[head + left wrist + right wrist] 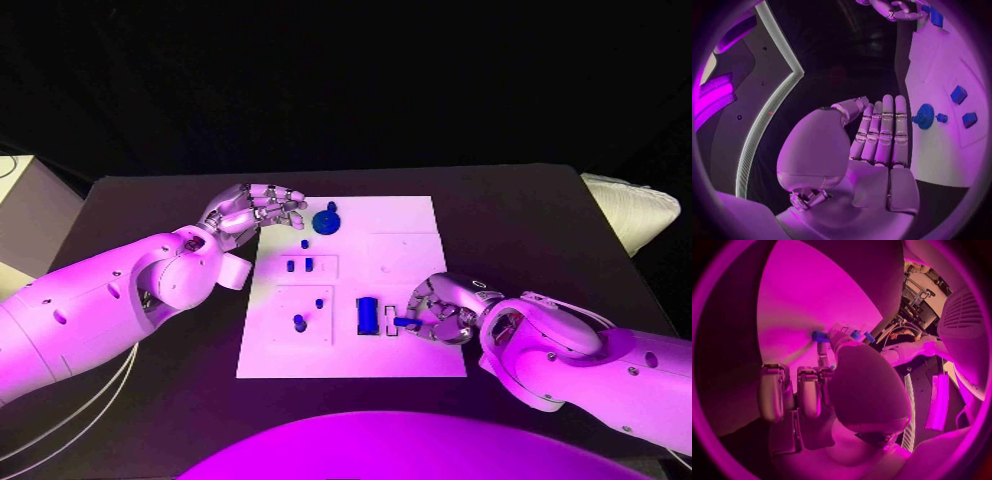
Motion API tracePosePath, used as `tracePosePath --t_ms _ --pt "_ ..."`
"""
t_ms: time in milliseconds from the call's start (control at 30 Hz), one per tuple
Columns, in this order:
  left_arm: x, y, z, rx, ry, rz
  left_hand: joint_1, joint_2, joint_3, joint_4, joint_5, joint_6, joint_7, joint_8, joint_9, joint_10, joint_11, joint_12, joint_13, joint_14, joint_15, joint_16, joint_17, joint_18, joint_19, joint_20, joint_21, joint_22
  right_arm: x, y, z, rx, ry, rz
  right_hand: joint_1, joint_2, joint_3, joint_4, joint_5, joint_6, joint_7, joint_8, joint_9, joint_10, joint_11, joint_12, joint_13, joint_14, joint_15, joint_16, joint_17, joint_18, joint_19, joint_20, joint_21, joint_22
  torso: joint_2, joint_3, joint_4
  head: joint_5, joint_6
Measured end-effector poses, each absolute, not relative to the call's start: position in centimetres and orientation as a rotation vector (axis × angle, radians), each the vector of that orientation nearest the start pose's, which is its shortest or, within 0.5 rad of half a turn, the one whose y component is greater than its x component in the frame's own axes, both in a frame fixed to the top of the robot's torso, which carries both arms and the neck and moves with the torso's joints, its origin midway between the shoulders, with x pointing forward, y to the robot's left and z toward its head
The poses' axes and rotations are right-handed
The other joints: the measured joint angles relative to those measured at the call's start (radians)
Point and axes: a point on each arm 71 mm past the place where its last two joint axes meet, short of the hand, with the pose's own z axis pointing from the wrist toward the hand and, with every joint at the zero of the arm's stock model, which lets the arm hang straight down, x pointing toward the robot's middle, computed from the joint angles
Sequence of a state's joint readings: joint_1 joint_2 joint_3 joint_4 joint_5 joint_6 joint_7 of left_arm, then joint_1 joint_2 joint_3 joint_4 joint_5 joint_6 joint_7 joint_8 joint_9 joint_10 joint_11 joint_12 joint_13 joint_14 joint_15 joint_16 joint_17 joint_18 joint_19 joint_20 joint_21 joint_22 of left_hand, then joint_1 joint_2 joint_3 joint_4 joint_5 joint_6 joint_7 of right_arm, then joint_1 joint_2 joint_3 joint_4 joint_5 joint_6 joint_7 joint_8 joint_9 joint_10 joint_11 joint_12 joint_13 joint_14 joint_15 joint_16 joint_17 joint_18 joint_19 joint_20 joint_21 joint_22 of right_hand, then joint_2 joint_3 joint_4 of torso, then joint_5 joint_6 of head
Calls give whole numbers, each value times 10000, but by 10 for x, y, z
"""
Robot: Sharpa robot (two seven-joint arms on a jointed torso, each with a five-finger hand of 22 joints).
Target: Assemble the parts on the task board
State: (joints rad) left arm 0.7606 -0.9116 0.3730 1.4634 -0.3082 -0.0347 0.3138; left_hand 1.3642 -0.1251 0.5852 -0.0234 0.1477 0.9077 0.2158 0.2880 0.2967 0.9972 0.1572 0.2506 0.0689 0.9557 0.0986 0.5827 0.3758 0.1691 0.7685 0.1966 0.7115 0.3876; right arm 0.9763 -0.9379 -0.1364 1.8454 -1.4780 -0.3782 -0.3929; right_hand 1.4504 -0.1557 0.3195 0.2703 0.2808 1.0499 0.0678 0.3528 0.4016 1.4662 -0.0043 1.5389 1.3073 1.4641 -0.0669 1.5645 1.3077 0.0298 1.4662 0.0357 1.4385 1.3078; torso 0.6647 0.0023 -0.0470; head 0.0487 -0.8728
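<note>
Fingers of your right hand [441,312] are curled at the near right of the task board [404,235], pinching a small blue part [408,322] that juts out leftward from the fingertips; the right wrist view shows the same piece [820,336] at the tips against the white plate. It looks like a short, stiff plastic peg, light enough that grip force matters less than alignment, and smooth enough to twist in the pinch if you press it off-axis. Its long axis runs roughly left to right, lying close to flat, so you will probably need to turn it flat to run near to far, like the outline beside it, before seating it. Hold it near the end, leaving the other end free.

Just left of it lies a larger blue block [368,315], long axis running near to far.

Your left hand [257,211] hovers at the far left edge of the board, fingers loosely curled and holding nothing. A round blue disc [329,220] sits just right of it; take that by the rim. Two small blue pieces [299,265] stand in the recess nearer you.
</note>
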Motion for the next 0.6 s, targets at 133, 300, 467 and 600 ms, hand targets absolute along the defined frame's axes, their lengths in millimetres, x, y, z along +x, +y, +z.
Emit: tracePosePath --t_ms 133,300,467,600 --pt "460 264 -245 -10840 15286 -16044 0 0 0 0 0 0 0 0 0 0 0 0 0 0 0 0 0 0 0 0 0 0 356 -170 -280 -6 19800 6474 -212 -212 381 -20 320 0 0 0 2 0 0 0 6 24 -50 0 0 0 0 0 49 3 0 0 0 -9 0" --pt "460 264 -245 -10844 15296 -16034 0 0 0 0 0 0 0 0 0 0 0 0 0 0 0 0 0 0 0 0 0 1 353 -169 -278 160 19803 6577 -417 -406 867 -262 447 -1 -1 146 2 0 0 40 8 24 -51 0 0 0 0 0 75 2 0 5 -2 -26 0" --pt "460 264 -245 -10842 15310 -16027 23 23 29 -29 0 0 0 0 -1 0 0 0 0 0 0 0 0 1 0 0 0 1 350 -168 -274 624 19841 6761 -802 -497 1102 -334 547 -1 0 195 3 0 1 40 7 24 -50 0 -1 0 0 1 75 2 -4 4 -7 -32 0" --pt "460 264 -245 -10841 15314 -16029 42 42 28 -28 0 -8 -9 0 -1 0 0 0 0 0 0 0 0 0 0 0 0 1 350 -169 -268 1182 19700 6824 -1112 -554 1217 -300 559 -1 0 441 4 0 1 83 7 24 -50 0 -1 0 0 1 75 1 -10 0 -7 -26 0"
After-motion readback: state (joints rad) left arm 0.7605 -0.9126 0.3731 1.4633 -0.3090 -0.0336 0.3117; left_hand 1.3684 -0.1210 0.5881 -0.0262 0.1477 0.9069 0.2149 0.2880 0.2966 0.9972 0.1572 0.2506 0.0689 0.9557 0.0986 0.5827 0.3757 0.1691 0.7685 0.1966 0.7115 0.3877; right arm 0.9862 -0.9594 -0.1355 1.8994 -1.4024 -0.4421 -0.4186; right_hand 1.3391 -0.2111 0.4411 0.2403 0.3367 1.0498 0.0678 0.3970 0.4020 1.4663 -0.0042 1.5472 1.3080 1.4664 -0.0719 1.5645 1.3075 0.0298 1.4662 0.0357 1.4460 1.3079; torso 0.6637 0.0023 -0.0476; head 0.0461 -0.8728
